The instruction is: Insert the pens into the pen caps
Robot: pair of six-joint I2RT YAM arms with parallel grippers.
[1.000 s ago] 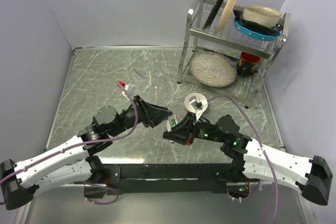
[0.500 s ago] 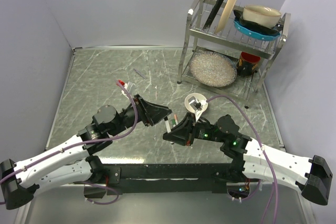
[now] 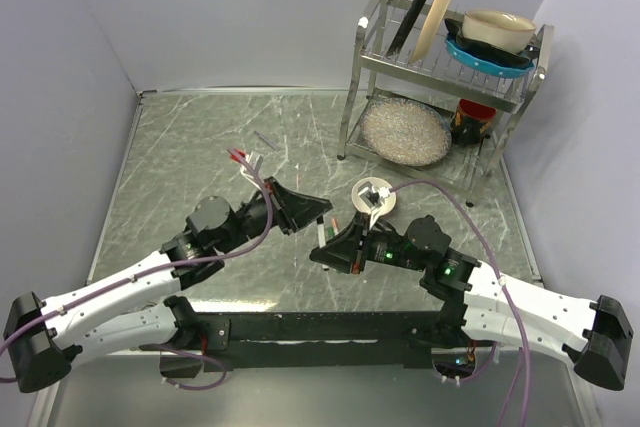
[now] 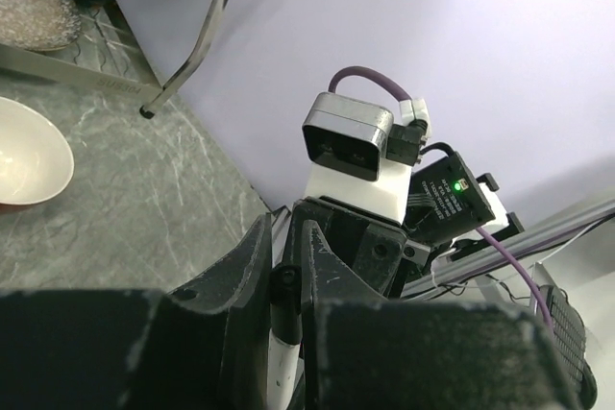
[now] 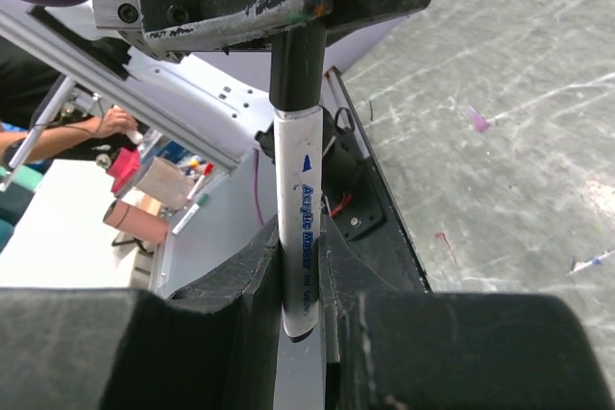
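At the centre of the bench (image 3: 200, 137), the two arms are meeting tip to tip, a little nearer than a small white bowl (image 3: 362, 190) that is sitting just to the right of centre. The right claw (image 3: 322, 250) is clamping the white barrel of a pen (image 5: 298, 228), whose blue printed lettering is showing in the right wrist view. The pen is running straight from this claw up into the left claw (image 3: 318, 215). The left claw is squeezing a black cap (image 5: 296, 64), which is meeting the end of the white barrel in line with it. How far the cap is seated cannot be told. In the left wrist view, the left claw's fingers (image 4: 240, 304) are standing close together with a slim white and dark piece between them, and the right arm's wrist is facing them from just beyond.

Farther back and to the left, a thin purplish pen is lying flat on the bench. It is lying well apart from the claws. At the far right corner, a metal dish rack (image 3: 372, 57) is standing, carrying upright plates, a cream bowl over a blue dish, and a round glittery plate on its lower shelf.
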